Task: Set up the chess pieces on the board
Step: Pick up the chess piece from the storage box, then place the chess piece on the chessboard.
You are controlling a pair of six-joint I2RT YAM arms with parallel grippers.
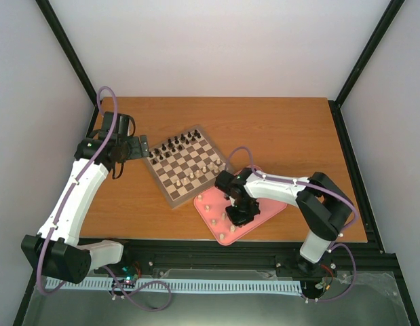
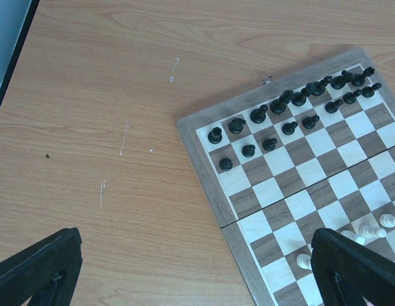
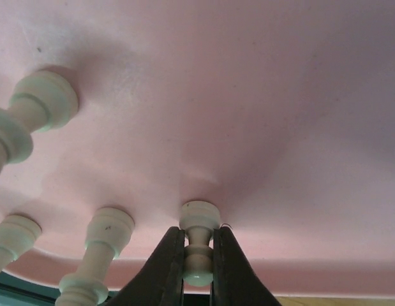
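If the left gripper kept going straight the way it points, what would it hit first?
Likely bare table just beside the board. The open left gripper aims there, but one finger overlaps the board, so it might touch that first; depth is unclear.

Top cam: high behind bases, looking down on whole table (image 1: pixel 284 129). Left wrist: over left end of board (image 2: pixel 204 160), shared with top. Right wrist: tight on pink tray (image 3: pixel 261 95).
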